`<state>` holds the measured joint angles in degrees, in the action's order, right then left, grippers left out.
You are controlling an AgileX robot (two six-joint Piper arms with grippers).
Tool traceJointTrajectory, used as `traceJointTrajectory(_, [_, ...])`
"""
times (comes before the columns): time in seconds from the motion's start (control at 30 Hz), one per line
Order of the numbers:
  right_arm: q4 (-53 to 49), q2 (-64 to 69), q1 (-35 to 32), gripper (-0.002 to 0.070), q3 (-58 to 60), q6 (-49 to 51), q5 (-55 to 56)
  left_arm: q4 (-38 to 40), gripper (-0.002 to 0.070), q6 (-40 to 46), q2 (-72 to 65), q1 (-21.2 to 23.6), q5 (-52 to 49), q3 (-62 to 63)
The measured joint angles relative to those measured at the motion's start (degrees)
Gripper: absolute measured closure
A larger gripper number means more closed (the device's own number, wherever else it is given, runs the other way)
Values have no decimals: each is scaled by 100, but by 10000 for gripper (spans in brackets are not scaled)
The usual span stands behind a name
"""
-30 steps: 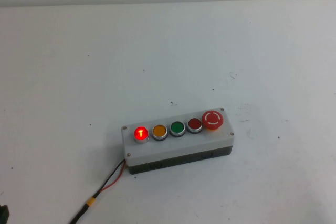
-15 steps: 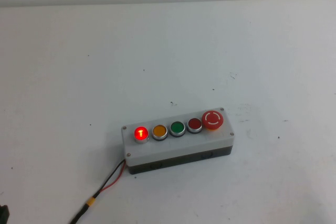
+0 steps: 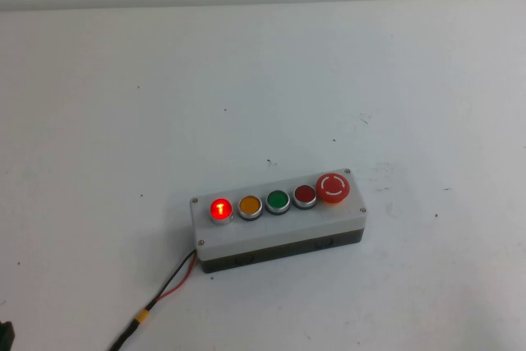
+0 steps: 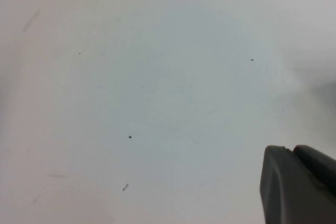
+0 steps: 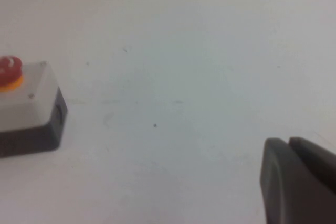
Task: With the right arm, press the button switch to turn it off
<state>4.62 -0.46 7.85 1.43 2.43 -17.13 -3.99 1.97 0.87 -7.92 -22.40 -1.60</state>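
The large red mushroom button (image 3: 333,187), at the right end of the grey box (image 3: 279,228), bears white curved arrows forming a ring on its cap. The glowing button switch (image 3: 220,210), at the left end, shows a small bright mark at its centre, too small to read. No words, brands or numbers can be read anywhere.

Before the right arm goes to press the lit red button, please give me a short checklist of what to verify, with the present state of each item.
1. Lit red button glowing, so not yet pressed: ok.
2. Nothing above the grey box in the high view: ok.
3. Right gripper apart from the box, beside the end with the big red button: ok.
4. Right gripper fingers closed for pressing: ok.
5. Left gripper over bare table, out of the way: ok.
6. Wires away from the buttons: ok.
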Motion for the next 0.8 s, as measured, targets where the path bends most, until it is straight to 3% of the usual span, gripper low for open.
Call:
traceJointTrajectory(0.33, [2784, 0, 0, 693, 0, 0, 1417, 0, 677, 0, 0, 0, 0, 0])
traceJointTrajectory(0.47, [3286, 0, 0, 693, 0, 90, 1713, 0, 677, 0, 0, 0, 0, 0])
traceJointTrajectory(0.6, [3489, 0, 0, 692, -185, 151, 931, 0, 677, 0, 0, 0, 0, 0])
traceJointTrajectory(0.8, [3191, 1014, 0, 692, -1547, 151, -1243, 0, 677, 0, 0, 0, 0, 0])
